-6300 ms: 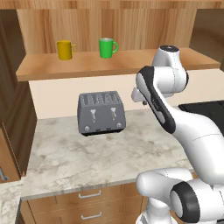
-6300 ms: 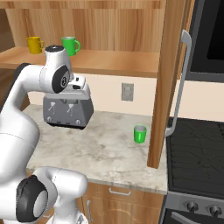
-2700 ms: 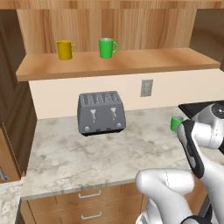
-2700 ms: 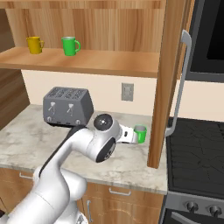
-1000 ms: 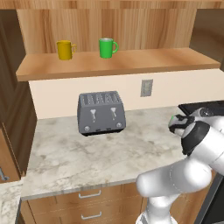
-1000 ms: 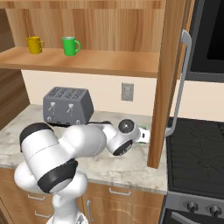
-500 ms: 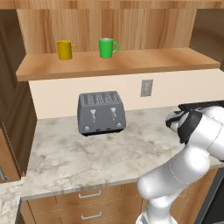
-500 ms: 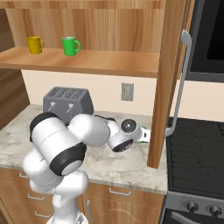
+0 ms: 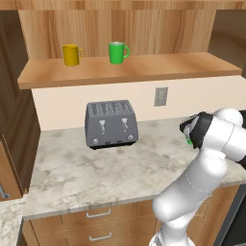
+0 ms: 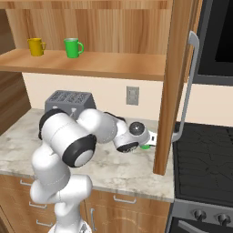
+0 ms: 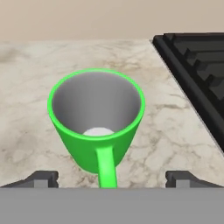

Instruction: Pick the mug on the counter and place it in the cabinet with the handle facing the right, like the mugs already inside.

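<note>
The medium-green mug (image 11: 96, 124) stands upright on the marbled counter (image 11: 26, 87), its loop handle (image 11: 106, 168) pointing straight at the hand. My gripper (image 11: 111, 178) is open, one fingertip on each side of the handle and just short of the mug's body. From the base, the hand (image 9: 192, 129) sits low at the counter's right end with a sliver of the mug (image 9: 189, 141) under it; the mug (image 10: 145, 146) peeks out beside the gripper (image 10: 152, 140). On the cabinet shelf (image 9: 144, 67) stand the yellow mug (image 9: 71, 54) and the bright green mug (image 9: 116, 52).
A grey toaster (image 9: 110, 123) stands against the back wall at mid-counter. A black stove top (image 11: 197, 65) borders the counter right of the mug. A tall wooden panel (image 10: 170, 86) with a metal bar handle stands just right of the hand. A wall outlet (image 9: 161, 96) is behind.
The arm swung from in front of the toaster down to the right end of the counter. Over the last second the hand has settled at the green mug, fingers still open.
</note>
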Robot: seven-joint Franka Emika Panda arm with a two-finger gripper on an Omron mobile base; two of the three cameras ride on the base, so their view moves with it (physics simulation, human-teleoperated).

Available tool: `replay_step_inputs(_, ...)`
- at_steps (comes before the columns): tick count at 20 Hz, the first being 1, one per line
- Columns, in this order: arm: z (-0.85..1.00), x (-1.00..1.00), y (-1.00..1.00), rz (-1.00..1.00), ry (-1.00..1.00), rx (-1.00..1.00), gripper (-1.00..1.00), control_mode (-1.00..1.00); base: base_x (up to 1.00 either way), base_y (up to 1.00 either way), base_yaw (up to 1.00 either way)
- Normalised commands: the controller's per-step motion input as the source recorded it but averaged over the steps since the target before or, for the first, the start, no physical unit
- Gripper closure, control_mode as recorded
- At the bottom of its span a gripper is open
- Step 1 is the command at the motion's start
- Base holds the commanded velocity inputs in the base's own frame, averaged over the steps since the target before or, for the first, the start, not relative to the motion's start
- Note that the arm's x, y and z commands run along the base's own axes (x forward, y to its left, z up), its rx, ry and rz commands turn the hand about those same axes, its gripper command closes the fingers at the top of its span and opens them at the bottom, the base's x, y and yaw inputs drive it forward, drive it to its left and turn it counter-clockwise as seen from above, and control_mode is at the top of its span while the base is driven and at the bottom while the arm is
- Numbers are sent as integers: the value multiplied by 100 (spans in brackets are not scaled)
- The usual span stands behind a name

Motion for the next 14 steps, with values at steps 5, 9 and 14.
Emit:
replay_step_inputs(5,-12,6,-5,0,0,1,100,-100,0,0,0)
replay_step_inputs(9,-9,0,-2,0,0,2,100,-100,0,0,0)
replay_step_inputs(14,-7,0,0,0,0,3,100,-100,0,0,0)
